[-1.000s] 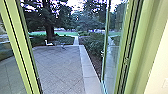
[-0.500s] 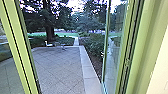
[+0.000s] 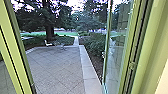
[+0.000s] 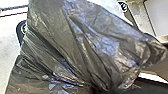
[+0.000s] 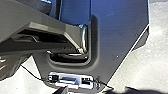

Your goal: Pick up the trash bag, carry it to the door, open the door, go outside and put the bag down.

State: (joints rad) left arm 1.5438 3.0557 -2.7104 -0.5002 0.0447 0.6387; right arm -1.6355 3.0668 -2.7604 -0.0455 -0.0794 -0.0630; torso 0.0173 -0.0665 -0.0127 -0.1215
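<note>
Colours, clock per head view: door frame yellow-green with black seams, 9 and 3 o'clock. Paving grey, dark diagonal grid, 8 o'clock. Border strip plainer, paler grey, 6. Chair white, 9. Lawn bright green, 10. Wall cream, 4. Left wrist view: trash bag grey-black, streaky blue and silver sheen. Right wrist view: floor off-white, mottled.

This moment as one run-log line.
glossy dark plastic trash bag large in left wrist view | green-framed glass door open | grey paved yard ahead
</note>
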